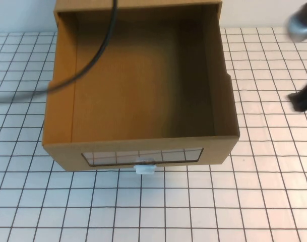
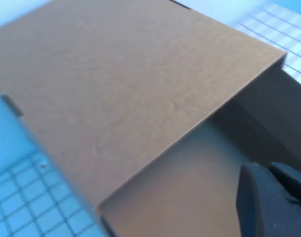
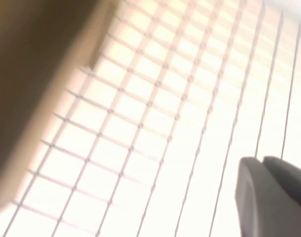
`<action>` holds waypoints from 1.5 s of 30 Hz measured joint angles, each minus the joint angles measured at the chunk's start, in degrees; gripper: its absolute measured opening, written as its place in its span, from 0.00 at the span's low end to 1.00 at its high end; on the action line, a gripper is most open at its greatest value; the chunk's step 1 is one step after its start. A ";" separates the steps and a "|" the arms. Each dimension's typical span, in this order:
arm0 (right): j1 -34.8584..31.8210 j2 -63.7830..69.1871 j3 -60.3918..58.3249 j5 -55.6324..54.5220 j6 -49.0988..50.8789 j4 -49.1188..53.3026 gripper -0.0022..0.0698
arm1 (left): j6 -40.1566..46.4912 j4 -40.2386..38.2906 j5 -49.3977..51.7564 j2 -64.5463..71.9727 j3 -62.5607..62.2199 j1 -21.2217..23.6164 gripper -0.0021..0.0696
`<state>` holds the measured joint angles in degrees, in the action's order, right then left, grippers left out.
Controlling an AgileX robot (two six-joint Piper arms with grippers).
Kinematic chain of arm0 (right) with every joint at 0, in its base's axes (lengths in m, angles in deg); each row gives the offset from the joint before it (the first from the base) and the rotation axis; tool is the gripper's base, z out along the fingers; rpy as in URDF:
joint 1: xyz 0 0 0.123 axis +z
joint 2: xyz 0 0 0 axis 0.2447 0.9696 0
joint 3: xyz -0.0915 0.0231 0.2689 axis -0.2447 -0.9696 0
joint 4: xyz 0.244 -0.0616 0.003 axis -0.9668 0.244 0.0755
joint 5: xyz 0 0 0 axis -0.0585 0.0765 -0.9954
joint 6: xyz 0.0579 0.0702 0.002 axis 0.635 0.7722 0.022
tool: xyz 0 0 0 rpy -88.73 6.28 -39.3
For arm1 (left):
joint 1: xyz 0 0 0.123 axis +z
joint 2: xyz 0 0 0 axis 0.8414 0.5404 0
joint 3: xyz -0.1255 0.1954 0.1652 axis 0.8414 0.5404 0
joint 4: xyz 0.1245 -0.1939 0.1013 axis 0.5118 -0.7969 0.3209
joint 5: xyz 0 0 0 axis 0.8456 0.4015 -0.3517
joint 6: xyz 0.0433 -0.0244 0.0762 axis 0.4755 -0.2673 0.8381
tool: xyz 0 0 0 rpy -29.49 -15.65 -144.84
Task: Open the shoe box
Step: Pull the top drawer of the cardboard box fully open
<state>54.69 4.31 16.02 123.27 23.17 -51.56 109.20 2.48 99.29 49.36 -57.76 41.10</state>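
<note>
White gridded tabletop [image 1: 153, 212] bears a cardboard shoe box [image 1: 143, 146] at its middle, standing open, a white pull tab [image 1: 145, 168] below its front window [image 1: 142, 156]; right of it the right gripper [image 3: 263, 168] hangs pinched together, empty; the left gripper [image 2: 269, 174], fingers together, hovers over the box's interior beside the raised lid [image 2: 130, 89]; a black cable [image 1: 110, 30] crosses the far left corner

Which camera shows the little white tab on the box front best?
High view: white tab sits plainly on the shoe box's front. Neither wrist view shows it: left gripper hangs above the box's cardboard, right gripper, jaws shut, over the table beside it.
</note>
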 joint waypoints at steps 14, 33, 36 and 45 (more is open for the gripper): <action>-23.29 -24.10 -18.50 -11.80 -15.90 -30.41 0.01 | 0.13 0.28 -42.94 -45.19 58.06 0.00 0.03; -23.37 -59.22 -52.78 -41.00 -15.92 -44.43 0.01 | -0.84 -0.15 -51.63 -75.05 100.42 0.00 0.03; -23.37 -59.22 -54.27 -42.19 -15.92 -45.93 0.01 | -1.87 -0.15 -50.38 -75.05 100.62 0.00 0.03; -23.37 -59.22 -54.71 -42.94 -15.92 -46.04 0.01 | -2.37 -0.15 -45.18 -75.05 100.62 0.00 0.03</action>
<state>31.32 -54.91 -38.69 80.33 7.24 -97.60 106.83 2.33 54.10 -25.69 42.86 41.10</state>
